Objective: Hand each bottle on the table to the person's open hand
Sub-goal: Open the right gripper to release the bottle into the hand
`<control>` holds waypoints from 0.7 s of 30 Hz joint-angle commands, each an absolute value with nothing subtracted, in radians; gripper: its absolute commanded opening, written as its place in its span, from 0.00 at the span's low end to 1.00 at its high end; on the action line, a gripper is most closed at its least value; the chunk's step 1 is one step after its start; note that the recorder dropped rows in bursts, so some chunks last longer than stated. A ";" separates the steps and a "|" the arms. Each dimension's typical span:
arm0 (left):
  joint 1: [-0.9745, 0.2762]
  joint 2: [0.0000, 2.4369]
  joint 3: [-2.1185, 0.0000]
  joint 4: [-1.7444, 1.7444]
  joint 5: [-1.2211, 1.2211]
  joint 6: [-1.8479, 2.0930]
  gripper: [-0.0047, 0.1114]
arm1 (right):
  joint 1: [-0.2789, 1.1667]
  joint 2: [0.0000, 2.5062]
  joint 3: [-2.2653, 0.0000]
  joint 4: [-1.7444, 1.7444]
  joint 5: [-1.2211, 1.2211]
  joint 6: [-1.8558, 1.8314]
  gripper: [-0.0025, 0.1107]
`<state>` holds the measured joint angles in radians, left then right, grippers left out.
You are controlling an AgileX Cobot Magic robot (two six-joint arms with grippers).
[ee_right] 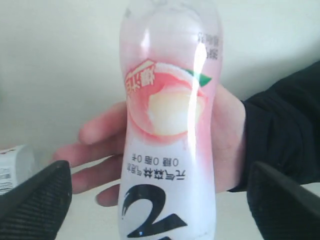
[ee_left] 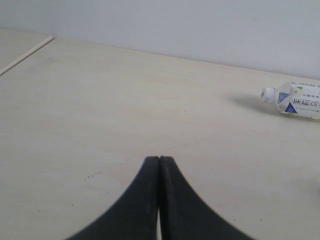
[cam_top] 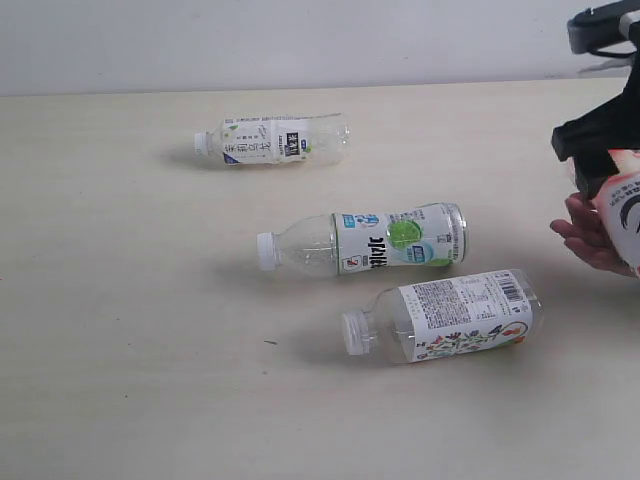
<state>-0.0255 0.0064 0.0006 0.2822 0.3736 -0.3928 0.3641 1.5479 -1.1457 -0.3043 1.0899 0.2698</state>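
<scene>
Three white-capped bottles lie on their sides on the table (cam_top: 120,300): a white-label one (cam_top: 275,139) at the back, a lime-green one (cam_top: 370,243) in the middle, and a floral one (cam_top: 450,315) in front. At the right edge, the pink-white bottle (cam_top: 622,215) rests against the person's open hand (cam_top: 585,235), below my right gripper (cam_top: 600,150). In the right wrist view this bottle (ee_right: 170,125) lies on the palm (ee_right: 100,135), and my right gripper (ee_right: 159,170) is open, its fingers well clear on both sides. My left gripper (ee_left: 159,160) is shut and empty over bare table, with the white-label bottle (ee_left: 295,100) far off.
A pale wall (cam_top: 300,40) runs behind the table's far edge. A dark sleeve (ee_right: 285,130) covers the person's wrist. A white label corner (ee_right: 15,167) shows beside the right gripper's finger. The left arm is out of the exterior view.
</scene>
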 commanded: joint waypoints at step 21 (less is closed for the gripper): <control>-0.031 0.000 0.000 0.283 0.372 -0.397 0.04 | 0.370 1.323 -1.142 0.421 1.001 -0.473 0.81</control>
